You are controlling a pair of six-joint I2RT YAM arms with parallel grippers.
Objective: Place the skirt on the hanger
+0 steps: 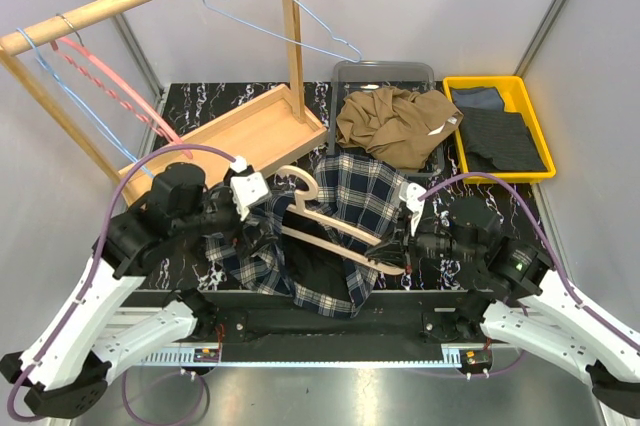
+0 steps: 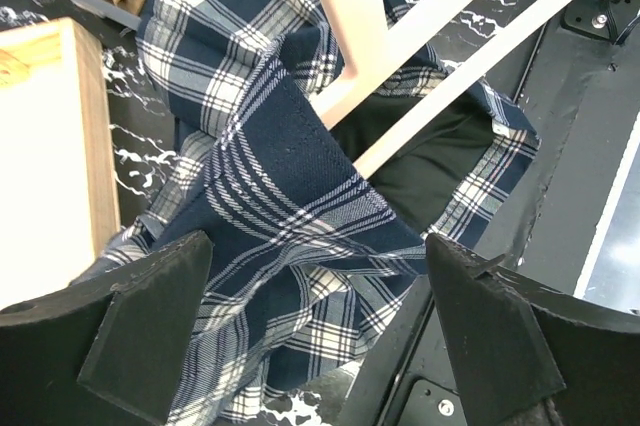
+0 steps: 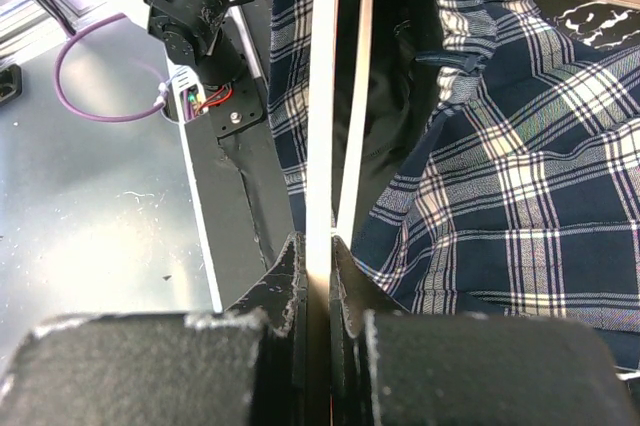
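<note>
The right pincer was clamped on one end of the wooden hanger. The left pincer gaped wide above the plaid skirt. The brown garment lay bunched in the grey bin, and the light-blue wire hanger hung on the rail, both well apart from either pincer. The likely risks were the skirt sliding off or snagging, and the wrong garment being grabbed.

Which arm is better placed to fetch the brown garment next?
Probably the left: the left gripper is open and empty, while the right gripper is shut on the wooden hanger.
</note>
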